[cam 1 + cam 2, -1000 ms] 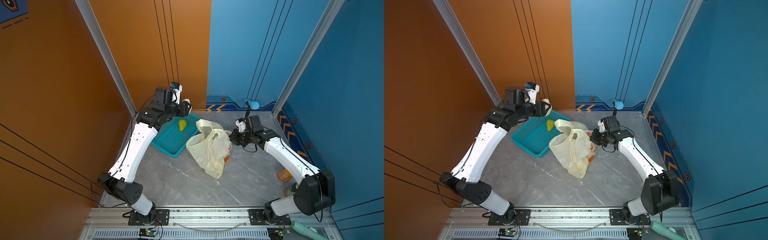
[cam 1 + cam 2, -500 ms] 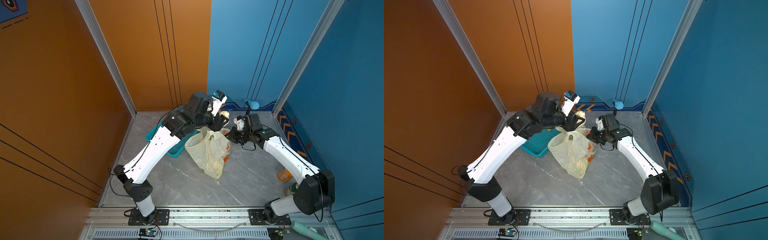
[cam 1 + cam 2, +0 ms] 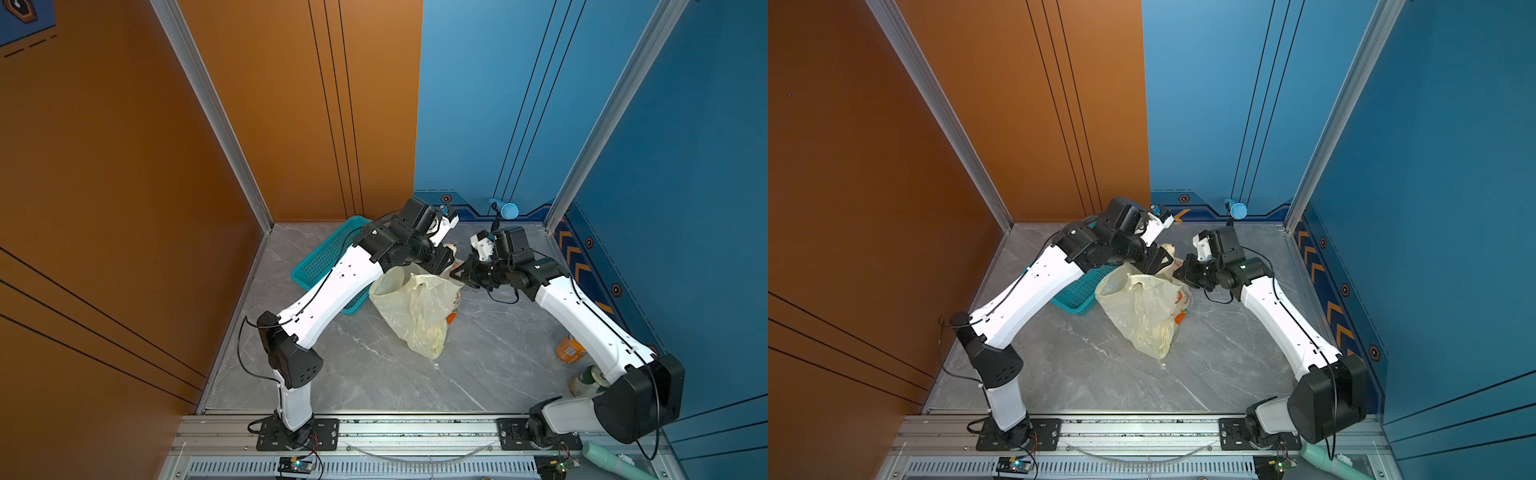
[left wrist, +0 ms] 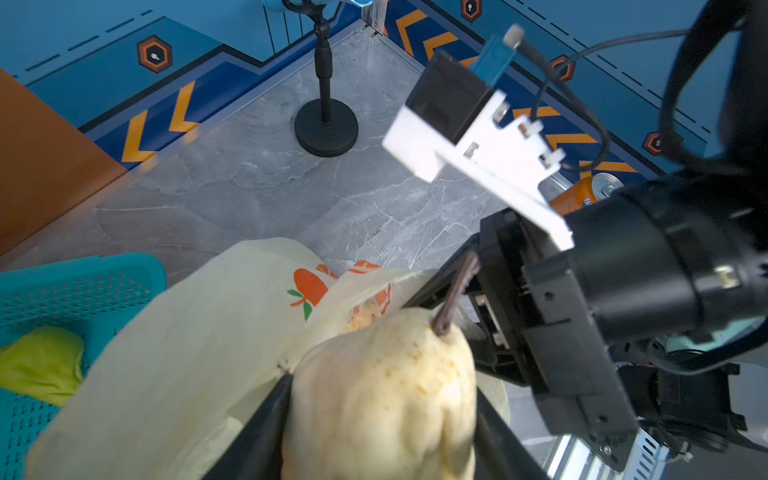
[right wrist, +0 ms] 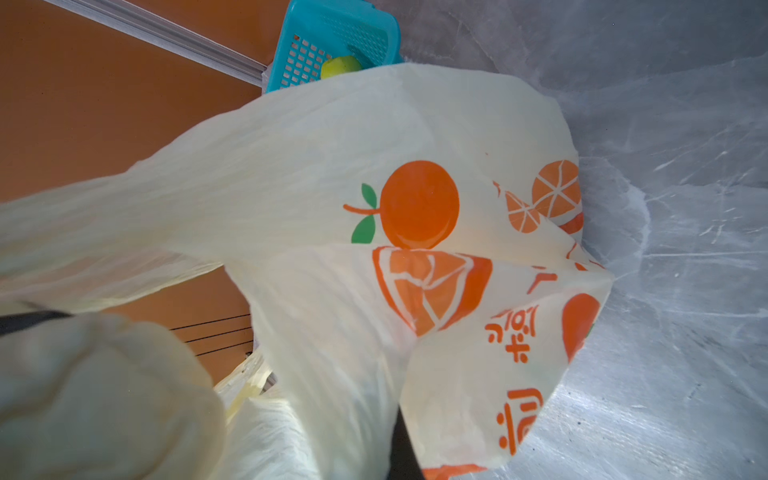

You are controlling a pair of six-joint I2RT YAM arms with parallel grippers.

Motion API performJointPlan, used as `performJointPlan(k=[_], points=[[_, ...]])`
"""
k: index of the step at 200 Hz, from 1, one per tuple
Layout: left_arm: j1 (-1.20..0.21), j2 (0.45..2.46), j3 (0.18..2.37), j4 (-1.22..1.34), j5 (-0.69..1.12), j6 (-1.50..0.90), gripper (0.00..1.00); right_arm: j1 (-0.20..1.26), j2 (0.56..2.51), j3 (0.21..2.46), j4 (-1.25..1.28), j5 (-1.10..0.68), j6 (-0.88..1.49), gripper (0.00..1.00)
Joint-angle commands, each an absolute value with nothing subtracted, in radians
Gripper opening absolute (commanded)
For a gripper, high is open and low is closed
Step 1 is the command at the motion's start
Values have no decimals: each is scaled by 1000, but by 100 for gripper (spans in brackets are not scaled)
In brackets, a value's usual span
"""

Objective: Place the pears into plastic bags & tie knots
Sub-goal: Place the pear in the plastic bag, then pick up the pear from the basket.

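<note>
Near the table's (image 3: 478, 353) far edge, just above the bag mouth: left gripper (image 3: 444, 261) clamped on a cream pear (image 4: 382, 386), fingers (image 4: 262, 419) pressing both flanks, stem tilted toward the right gripper (image 3: 462, 275). Right gripper pressed together, pinching the rim of the plastic bag (image 3: 415, 307) and lifting it to hold the mouth agape. Bag body slumped mid-table, lumpy toward the near end; probably fruit inside, count not readable. Green pear (image 5: 340, 66) lying in the teal basket (image 5: 307, 45) by the far left corner, well apart from both grippers. Handling, by judgement: light, wrinkled, slightly yielding fruit, not slick; best taken across the widest belly, never by the stem. Thin, limp, slippery film on the bag, prone to collapse or tear; best gripped at a bunched handle loop, not the flat wall. Likely calls next for lowering well inside the mouth before release.
</note>
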State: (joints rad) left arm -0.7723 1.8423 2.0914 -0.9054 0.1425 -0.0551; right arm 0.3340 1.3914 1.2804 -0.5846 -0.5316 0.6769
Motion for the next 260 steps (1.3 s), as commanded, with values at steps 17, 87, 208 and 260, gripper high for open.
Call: performJointPlan(k=[17,87,208,260], points=[[-754,1804,1960,-919,232,-21,32,294,1360,1301,-581,-574,712,0],[-713,1826,1915,-898,266,-58,76,270,1348,1290,-599,-574,707,0],[-318,1527,1584,-453,425,-408,82,144,1327,1233,-647,-554,657,0],[-231,1769,1618,-523,193,-357,82,132,1340,1245,-655,-566,648,0]])
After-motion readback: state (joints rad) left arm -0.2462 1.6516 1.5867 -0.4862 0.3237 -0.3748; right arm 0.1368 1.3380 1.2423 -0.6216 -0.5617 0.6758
